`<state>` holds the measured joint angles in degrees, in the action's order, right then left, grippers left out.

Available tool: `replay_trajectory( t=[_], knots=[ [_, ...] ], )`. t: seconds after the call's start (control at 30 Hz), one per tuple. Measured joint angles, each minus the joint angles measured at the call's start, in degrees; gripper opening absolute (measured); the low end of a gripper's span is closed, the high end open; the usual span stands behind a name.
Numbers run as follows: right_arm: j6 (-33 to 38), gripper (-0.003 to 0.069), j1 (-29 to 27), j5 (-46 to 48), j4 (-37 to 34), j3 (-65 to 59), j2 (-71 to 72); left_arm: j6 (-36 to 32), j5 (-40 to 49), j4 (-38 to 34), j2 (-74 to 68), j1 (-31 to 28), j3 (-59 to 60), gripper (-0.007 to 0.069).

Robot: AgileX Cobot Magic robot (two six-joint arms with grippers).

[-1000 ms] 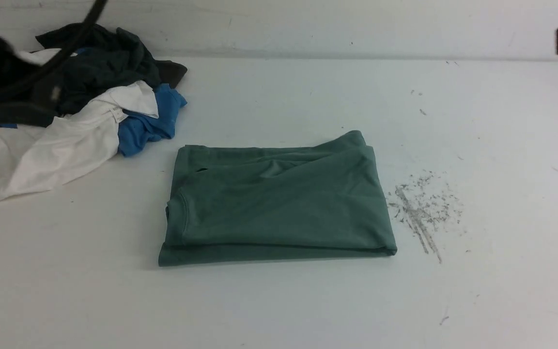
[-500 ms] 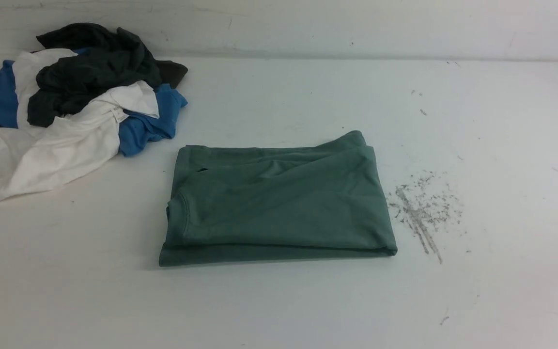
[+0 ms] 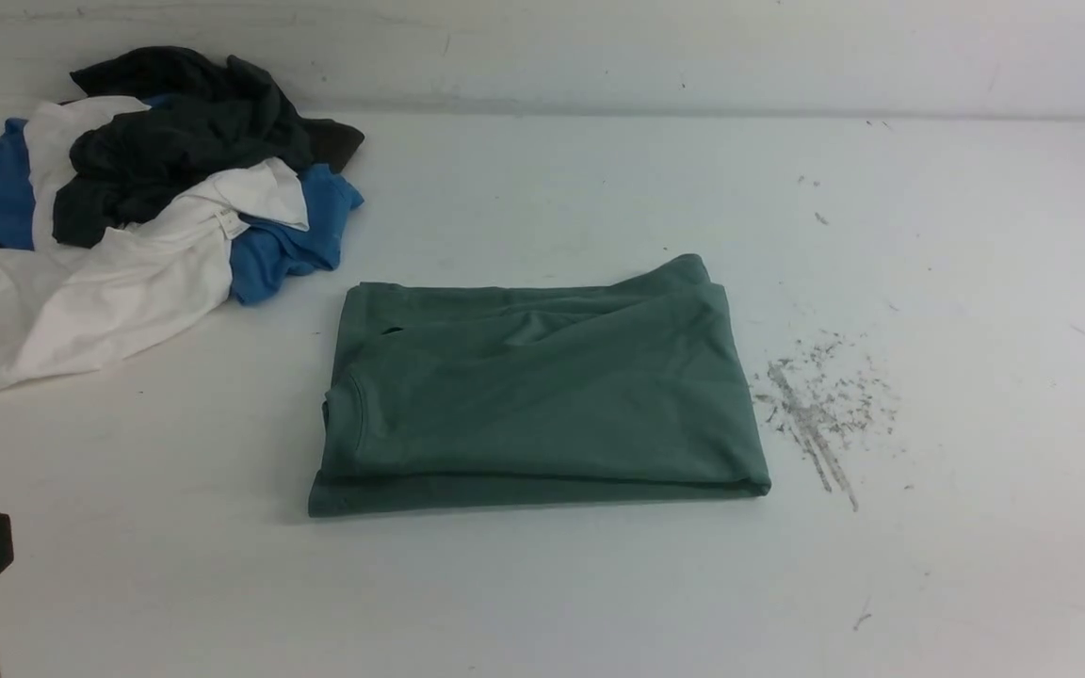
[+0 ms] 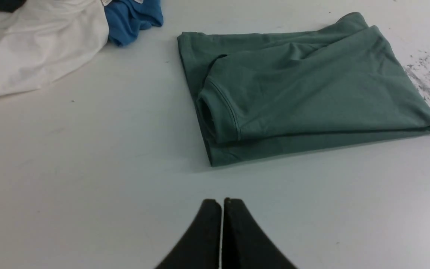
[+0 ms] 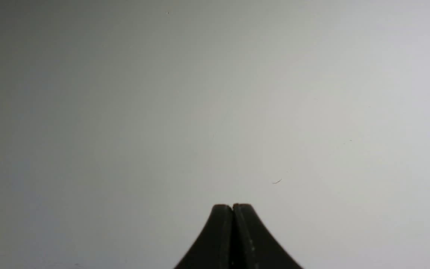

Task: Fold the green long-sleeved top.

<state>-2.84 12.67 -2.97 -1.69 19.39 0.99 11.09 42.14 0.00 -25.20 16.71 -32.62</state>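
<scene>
Mid-bench, the sage-green cotton long-sleeved top [image 3: 542, 391] already lies as a tidy folded rectangle, so the folding looks finished. Both grippers, left [image 4: 222, 203] and right [image 5: 232, 207], are closed, empty and clear of it.

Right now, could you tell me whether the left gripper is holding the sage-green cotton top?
No, the left gripper is shut on nothing above bare table, apart from the folded green top.

The front camera looked forward and down across the white table [image 3: 542, 584] from the robot's side. The left wrist camera sat lower and nearer, sharing the folded green long-sleeved top [image 4: 297, 86] and clothes pile [image 3: 128, 207]. The right wrist camera faced only a blank white wall.
</scene>
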Motion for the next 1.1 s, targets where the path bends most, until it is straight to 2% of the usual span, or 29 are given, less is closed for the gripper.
replay_trajectory(
  t=[0.63,0.8,0.83,0.87,0.93,1.1],
  knots=[
    [-1.11,-0.0015,0.00,-0.13,0.00,0.00,0.00,-0.57,-1.81,0.53,1.27,-0.51,0.84,-0.0004],
    [-1.11,-0.0015,0.00,-0.13,0.00,0.00,0.00,-5.78,-10.27,0.00,8.59,-5.51,8.30,-0.0004],
    [-1.11,-0.0015,0.00,-0.13,0.00,0.00,0.00,-8.96,-14.55,-0.76,12.94,-8.47,14.03,-0.0004],
    [-1.11,-0.0015,0.00,-0.13,0.00,0.00,0.00,-9.31,-14.55,-0.83,13.42,-8.76,14.03,-0.0004],
    [-1.16,-0.0015,0.00,-0.13,0.00,0.00,0.00,-13.48,-18.22,-1.25,19.12,-11.60,21.55,-0.0004],
    [-1.16,-0.0015,0.00,-0.23,0.00,0.00,0.00,-17.98,-20.58,-1.41,25.64,-12.65,32.06,-0.0004]
  ],
)
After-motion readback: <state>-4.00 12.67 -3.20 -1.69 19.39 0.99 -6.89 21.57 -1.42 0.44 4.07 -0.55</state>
